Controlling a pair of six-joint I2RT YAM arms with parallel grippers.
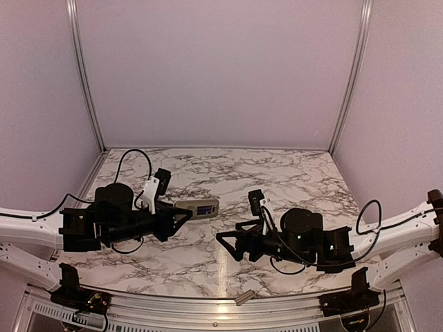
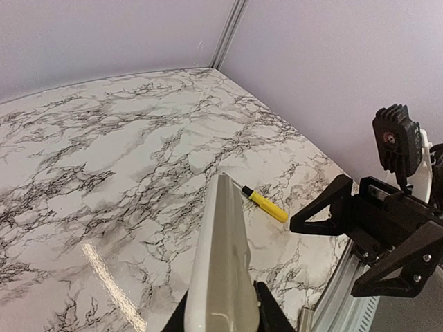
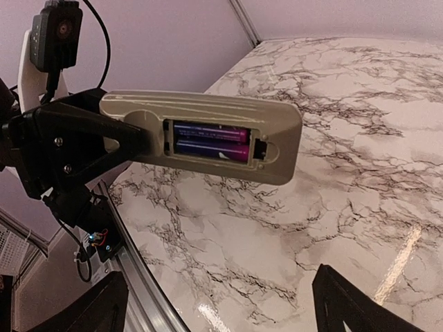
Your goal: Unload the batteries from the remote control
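From above, the left gripper (image 1: 181, 216) is clamped on one end of the remote (image 1: 199, 208). The remote's long axis runs straight out past the fingertips toward the other arm. The right gripper (image 1: 227, 242) is spread wide with nothing in it, and it sits just beside the remote's free end, a little nearer the bases. That makes it the nearer free tool. Below lies the glossy, veined marble table (image 1: 291, 173), and a small flat grey piece (image 1: 243, 299) rests at the near rail.

The left wrist camera sees the remote edge-on, a slim beige plastic slab rising out of its own pinching fingers. A yellow-handled screwdriver (image 2: 266, 206) lies on the marble beyond the remote's far tip and to the right. The black angular right gripper is off to that side too.

The right wrist camera shows the remote's smooth grey-beige back squarely, above and ahead of its own parted fingers and lying crosswise to them. The recess (image 3: 257, 146) is uncovered. Both batteries (image 3: 208, 147) sit in it side by side, dark, shiny cylinders running lengthwise along the remote. Reaching them probably means going straight forward and up.
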